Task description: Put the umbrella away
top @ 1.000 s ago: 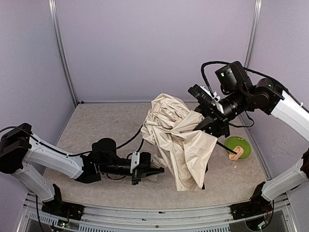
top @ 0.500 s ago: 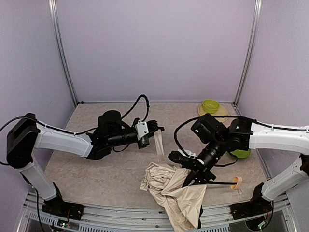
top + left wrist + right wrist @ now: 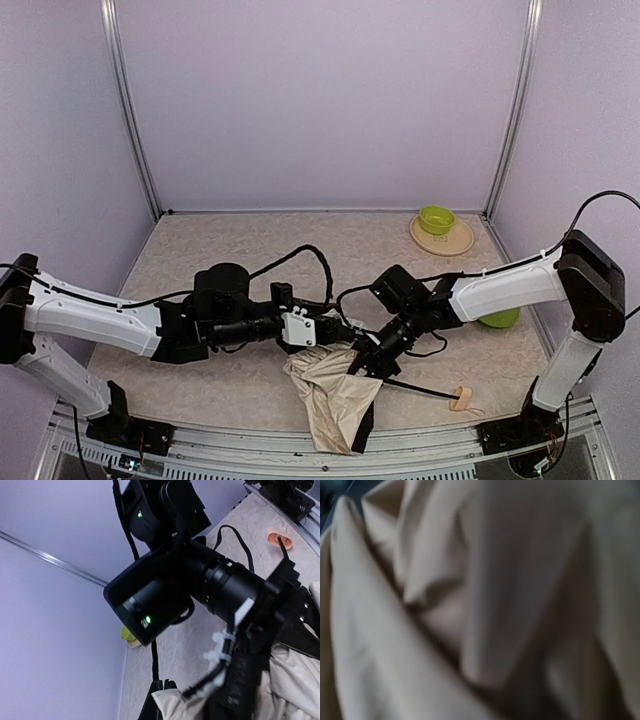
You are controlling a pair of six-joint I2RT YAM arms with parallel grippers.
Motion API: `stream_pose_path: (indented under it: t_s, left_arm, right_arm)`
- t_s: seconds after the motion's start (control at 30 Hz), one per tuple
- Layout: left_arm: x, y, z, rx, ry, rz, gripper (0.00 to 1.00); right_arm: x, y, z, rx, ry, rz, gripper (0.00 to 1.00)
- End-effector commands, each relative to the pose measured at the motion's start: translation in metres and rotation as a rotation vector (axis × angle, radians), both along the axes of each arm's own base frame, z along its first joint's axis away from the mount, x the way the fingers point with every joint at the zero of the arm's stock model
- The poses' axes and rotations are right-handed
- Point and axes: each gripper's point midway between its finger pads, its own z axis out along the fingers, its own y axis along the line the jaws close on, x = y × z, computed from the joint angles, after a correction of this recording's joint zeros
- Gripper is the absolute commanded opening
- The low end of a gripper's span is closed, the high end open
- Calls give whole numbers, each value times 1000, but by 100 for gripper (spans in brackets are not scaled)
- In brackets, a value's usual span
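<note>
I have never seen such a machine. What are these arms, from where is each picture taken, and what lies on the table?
These are two robot arms bolted at the near edge of a table, each ending in a two-finger gripper. The wide picture comes from a fixed camera above and behind them. The other two come from cameras on the wrists: the left one looks at the right arm; the right one, very close, shows only cream cloth. That cloth is a collapsed umbrella with a thin black shaft and a beige handle. The right gripper appears to hold it where shaft meets cloth. The left gripper is shut beside the cloth; whether it pinches any, I cannot tell. Further right stand two green bowls, one on a plate.
</note>
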Motion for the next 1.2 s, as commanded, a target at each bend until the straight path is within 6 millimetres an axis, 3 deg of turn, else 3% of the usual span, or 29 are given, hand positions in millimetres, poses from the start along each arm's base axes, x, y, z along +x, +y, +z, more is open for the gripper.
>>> stream_pose_path:
  t_s: [0.0, 0.13, 0.2, 0.4, 0.53, 0.63, 0.73, 0.8, 0.9, 1.03, 1.1, 1.17]
  left_arm:
    - [-29, 24, 92, -274, -102, 21, 0]
    - [-65, 30, 69, -258, 2, -47, 0]
    - [-80, 30, 52, -233, 34, -72, 0]
    - [-112, 26, 31, -173, 72, -129, 0]
    - [-127, 24, -2, -92, 107, -151, 0]
    - [-133, 16, -16, -86, 124, -155, 0]
    - [-110, 11, -4, -166, 74, -64, 0]
    - [-82, 12, 10, -204, 59, -7, 0]
    - [-50, 18, 34, -259, 43, 21, 0]
    - [-8, 26, 56, -303, 31, 77, 0]
    - [2, 25, 58, -309, 42, 75, 0]
    - [-1, 16, 54, -300, 63, 40, 0]
  right_arm:
    - [53, -19, -29, -122, 150, -326, 0]
    - [67, -5, -17, -66, 161, -326, 0]
    - [72, 1, -20, -81, 168, -322, 0]
    - [104, 3, -31, -97, 187, -426, 0]
    - [136, -3, -28, -88, 133, -582, 0]
    - [148, -1, -31, -95, 101, -641, 0]
    - [134, 14, -39, -119, 19, -553, 0]
    - [109, 28, -43, -124, -15, -437, 0]
    - [83, 38, -36, -90, -51, -326, 0]
    - [65, 37, -22, -3, -53, -259, 0]
    - [63, 40, -20, 5, -45, -248, 0]
    - [63, 44, -24, -10, -42, -240, 0]
